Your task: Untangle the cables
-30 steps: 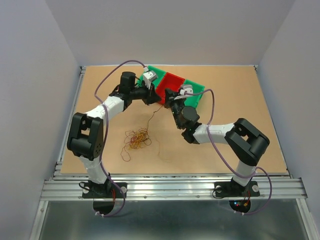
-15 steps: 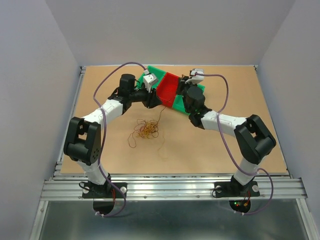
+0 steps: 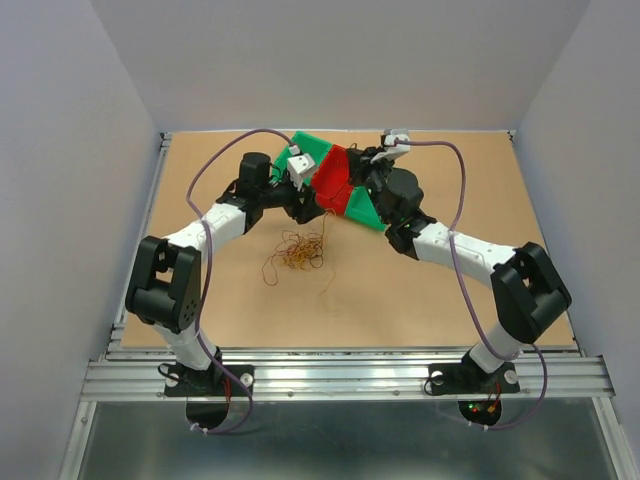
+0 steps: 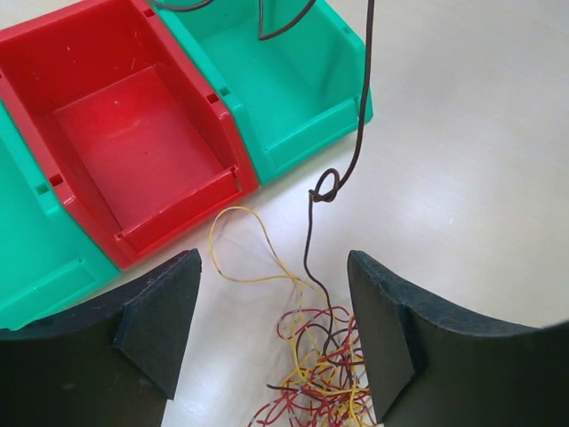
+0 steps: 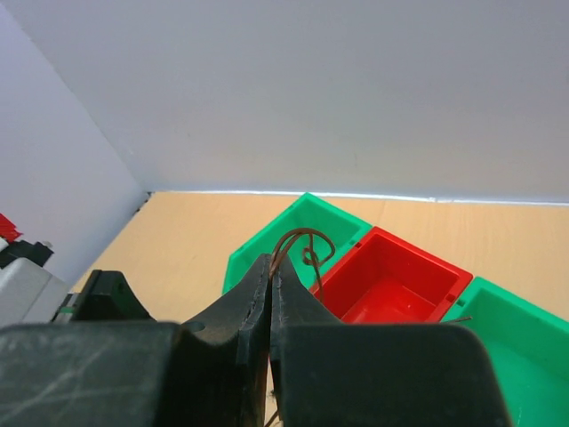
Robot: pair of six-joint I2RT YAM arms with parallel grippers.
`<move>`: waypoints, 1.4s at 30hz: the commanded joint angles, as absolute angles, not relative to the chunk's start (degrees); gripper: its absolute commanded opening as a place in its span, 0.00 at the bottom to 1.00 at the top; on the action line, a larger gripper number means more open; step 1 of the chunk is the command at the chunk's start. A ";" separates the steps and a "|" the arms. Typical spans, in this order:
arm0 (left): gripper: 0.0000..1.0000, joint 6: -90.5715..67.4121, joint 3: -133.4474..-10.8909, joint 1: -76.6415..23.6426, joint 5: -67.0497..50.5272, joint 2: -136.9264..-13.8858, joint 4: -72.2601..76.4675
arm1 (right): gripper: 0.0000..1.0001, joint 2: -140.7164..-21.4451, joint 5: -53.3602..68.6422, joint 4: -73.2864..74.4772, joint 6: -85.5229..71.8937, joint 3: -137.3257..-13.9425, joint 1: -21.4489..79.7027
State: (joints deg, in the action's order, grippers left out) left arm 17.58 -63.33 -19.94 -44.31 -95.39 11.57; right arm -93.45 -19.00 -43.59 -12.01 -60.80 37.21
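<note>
Lying on the table (image 3: 400, 300), the cable clump (image 3: 300, 250) sits just below the left gripper (image 4: 271, 311), jaws apart, nothing held. Farther right, the right gripper (image 5: 269, 276) is clamped on a dark strand (image 4: 326, 189) beside the red bin (image 4: 133, 133).

So the loose clump of hair-thin curly yellow and red wires (image 3: 300, 252) sits on the tan tabletop (image 3: 400, 300) just in front of the bins. One dark thin strand (image 4: 326, 187) rises out of it, lifted, with a small knot partway up.
</note>
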 commanded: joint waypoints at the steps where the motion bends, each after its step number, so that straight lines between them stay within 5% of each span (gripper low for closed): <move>1: 0.70 20.39 -64.59 -21.18 -44.21 -97.01 13.11 | 0.01 -89.57 -16.35 -44.38 -11.43 -60.73 37.44; 21: 0.60 32.17 -76.64 -30.32 -41.14 -111.01 -8.00 | 0.01 -79.10 -24.26 -36.39 -5.45 -67.68 37.44; 42: 0.59 17.67 -64.86 -18.46 -40.17 -95.19 12.57 | 0.01 -86.12 -25.05 -35.42 -2.81 -64.43 34.28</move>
